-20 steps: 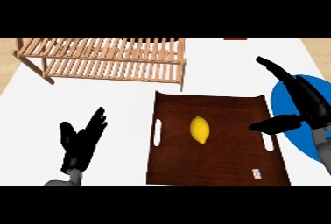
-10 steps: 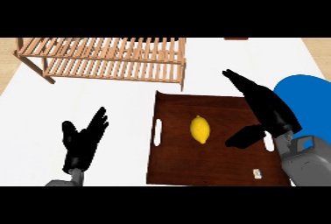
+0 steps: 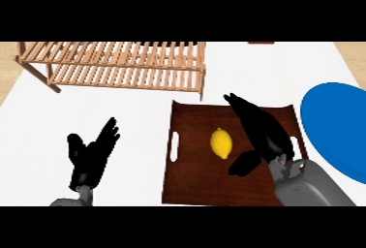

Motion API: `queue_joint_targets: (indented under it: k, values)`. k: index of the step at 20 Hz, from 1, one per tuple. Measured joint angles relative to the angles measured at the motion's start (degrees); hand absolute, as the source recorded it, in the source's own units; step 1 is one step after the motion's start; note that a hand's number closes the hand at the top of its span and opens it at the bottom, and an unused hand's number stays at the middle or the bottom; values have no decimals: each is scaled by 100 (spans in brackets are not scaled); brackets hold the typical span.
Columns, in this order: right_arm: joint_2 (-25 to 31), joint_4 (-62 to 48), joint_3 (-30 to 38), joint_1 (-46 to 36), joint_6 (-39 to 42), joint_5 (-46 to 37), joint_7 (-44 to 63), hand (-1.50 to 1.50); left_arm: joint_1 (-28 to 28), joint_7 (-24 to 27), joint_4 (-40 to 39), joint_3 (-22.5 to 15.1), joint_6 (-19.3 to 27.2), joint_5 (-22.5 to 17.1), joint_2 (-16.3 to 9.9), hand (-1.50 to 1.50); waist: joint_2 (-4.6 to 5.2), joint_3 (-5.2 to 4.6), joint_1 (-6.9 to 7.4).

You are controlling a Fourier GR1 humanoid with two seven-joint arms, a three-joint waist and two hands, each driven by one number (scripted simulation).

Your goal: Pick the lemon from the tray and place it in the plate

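The right robot hand (image 3: 260, 130) hangs over the dark wooden tray (image 3: 187, 184), fingers straight toward 11 o'clock, thumb spread wide, just at 3 o'clock of the lemon (image 3: 221, 143) lying mid-tray, while the left robot hand (image 3: 89, 157) rests open on the counter (image 3: 121, 111).

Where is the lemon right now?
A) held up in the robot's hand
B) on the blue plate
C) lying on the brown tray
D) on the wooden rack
C: the lemon lies on the brown tray, with the open right hand just beside it and the blue plate off to the right.
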State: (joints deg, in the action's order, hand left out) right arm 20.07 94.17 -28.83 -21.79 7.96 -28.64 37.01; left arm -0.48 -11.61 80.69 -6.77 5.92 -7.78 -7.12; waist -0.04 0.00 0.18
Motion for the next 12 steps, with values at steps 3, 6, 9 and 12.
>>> queue_joint_targets:
  k: [3, 6, 9, 12]
  values:
    - [-252, -227, 111, 50, 149, -158, -120, -150, -36, -122, 28, 25, -33, 48, 16, 0, 3, 1, -1]
    - [-605, -359, 91, 125, 175, -443, -140, -150, -7, -71, -13, 96, -157, 36, 17, 0, 2, 1, -1]
    - [-784, -340, 140, 254, 246, -743, -180, -150, 110, -181, 160, 126, -219, 48, 16, 0, 1, 0, -3]
    - [-931, -560, 141, 200, 263, -1070, -138, -150, 111, -159, 138, 170, -258, 58, 37, 0, 2, 1, -1]
